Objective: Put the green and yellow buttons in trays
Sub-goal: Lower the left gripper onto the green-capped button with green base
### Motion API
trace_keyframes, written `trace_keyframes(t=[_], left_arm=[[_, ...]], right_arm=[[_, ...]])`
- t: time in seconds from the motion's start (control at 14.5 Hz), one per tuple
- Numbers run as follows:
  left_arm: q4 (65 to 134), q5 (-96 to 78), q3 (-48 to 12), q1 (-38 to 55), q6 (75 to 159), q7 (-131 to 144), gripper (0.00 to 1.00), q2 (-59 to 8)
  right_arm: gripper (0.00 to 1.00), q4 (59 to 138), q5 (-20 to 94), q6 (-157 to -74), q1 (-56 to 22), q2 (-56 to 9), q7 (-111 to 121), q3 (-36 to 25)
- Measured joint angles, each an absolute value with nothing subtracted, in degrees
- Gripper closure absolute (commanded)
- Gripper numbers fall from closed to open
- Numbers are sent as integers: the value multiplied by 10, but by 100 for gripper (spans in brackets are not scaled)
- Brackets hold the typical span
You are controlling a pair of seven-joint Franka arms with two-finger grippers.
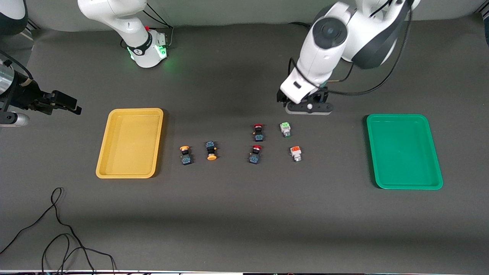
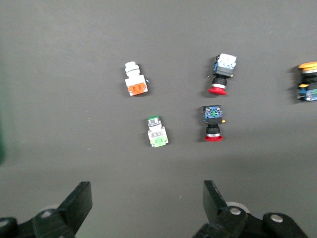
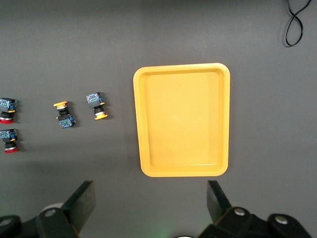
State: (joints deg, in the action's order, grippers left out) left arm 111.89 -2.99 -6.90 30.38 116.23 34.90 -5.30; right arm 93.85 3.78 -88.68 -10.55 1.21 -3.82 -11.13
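Two grippers are hanging above the tabletop (image 1: 237, 214) with their fingers spread wide and nothing between them. The left gripper (image 1: 308, 108) is hovering over the bare cloth just past the pale green-topped switch (image 1: 285, 129), on the side toward the arms' bases; in the left wrist view its fingers (image 2: 79, 203) are standing well apart. The right gripper (image 3: 148, 208) is showing in its own wrist view, its fingers (image 3: 84, 201) likewise parted, looking down on the yellow tray (image 1: 130, 143).

All six switches are lying on their sides in the middle of the tabletop, between the two trays. The pale green-topped switch and the orange-topped switch (image 1: 295, 153) are sitting nearest the green tray (image 1: 404, 151), the orange-topped one nearer the front camera. Beside them, toward the right arm's end, two red-capped switches (image 1: 258, 132) are resting one nearer the front camera than the other. Closer still to the yellow tray, two yellow-capped switches (image 1: 211, 150) are lying side by side, apart from each other.

Both trays are sitting flat with nothing in them, the yellow one toward the right arm's end and the green one toward the left arm's end. One loose black cable (image 1: 57, 229) is curling across the corner of the tabletop nearest the front camera at the right arm's end.
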Motion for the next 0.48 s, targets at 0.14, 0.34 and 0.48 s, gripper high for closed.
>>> trace_keyframes(t=[0.14,0.34,0.48], left_arm=[[1157,-29,-69,309,1229,364,0,-79],[1192,-7,-68,317,1319,398,0,-137],[1205,32,-68,324,1376,442,0,-180]], right_arm=[[0,938,38,-886,-105,12,-38,-118],[0,937,38,-878,-105,12,-37,-123],[0,937,38,-877,-105,12,-37,-123]])
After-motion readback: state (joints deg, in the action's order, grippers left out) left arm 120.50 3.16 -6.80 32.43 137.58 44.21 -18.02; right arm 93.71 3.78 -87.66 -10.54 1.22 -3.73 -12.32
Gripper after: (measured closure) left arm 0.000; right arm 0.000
